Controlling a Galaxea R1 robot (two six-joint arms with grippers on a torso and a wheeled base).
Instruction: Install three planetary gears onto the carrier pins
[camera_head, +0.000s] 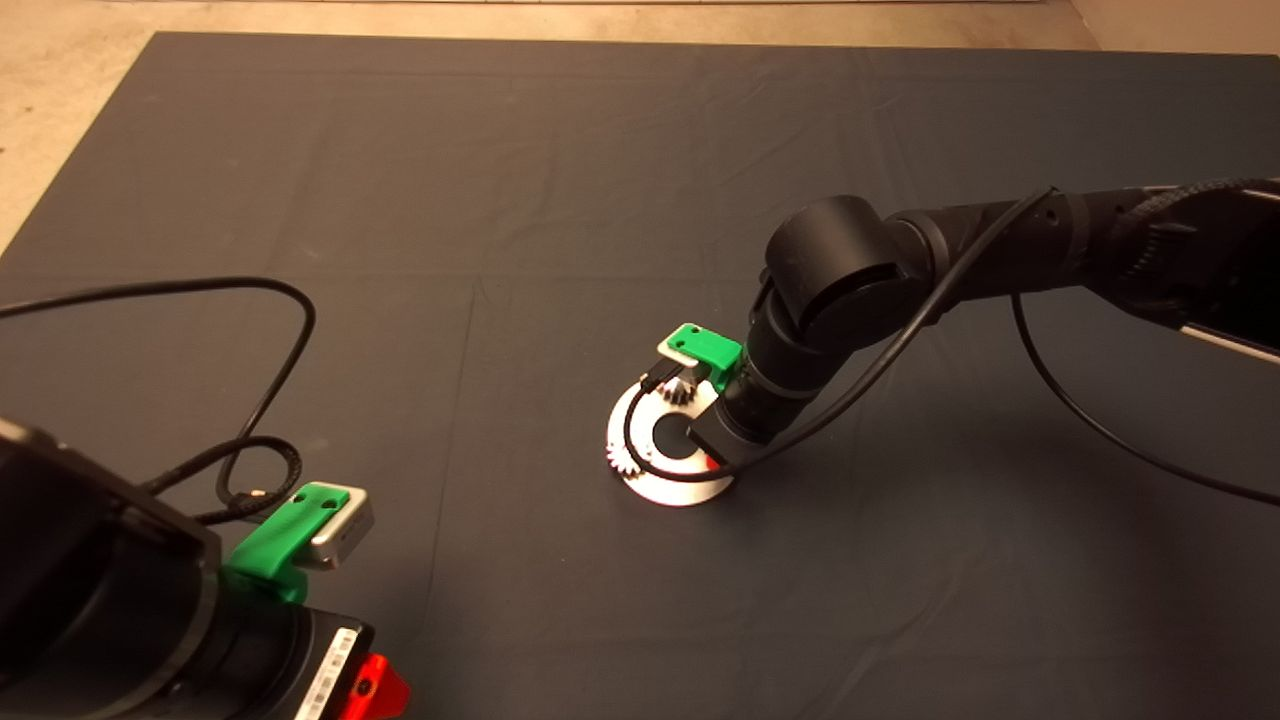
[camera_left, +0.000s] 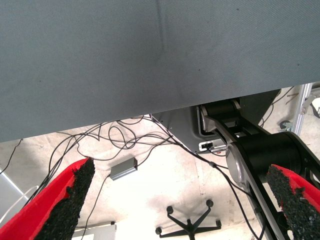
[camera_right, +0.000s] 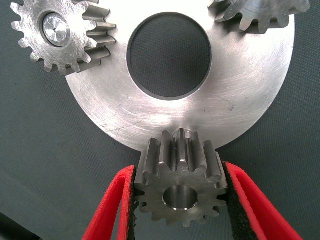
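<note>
The right gripper hangs over the near rim of the carrier disc, its jaws clenched on a planetary gear with a pad pressed against either flank (the gear's centre hole shows empty). Two more gears sit on the disc: one on its pin, another at the far edge. The left gripper waits at the desk's lower left edge, jaws spread wide and holding nothing.

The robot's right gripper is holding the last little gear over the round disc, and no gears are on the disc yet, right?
Not quite. The right gripper does hold a gear over the disc, but the right wrist view shows two gears already on it: one seated on a pin and another at the rim.
</note>
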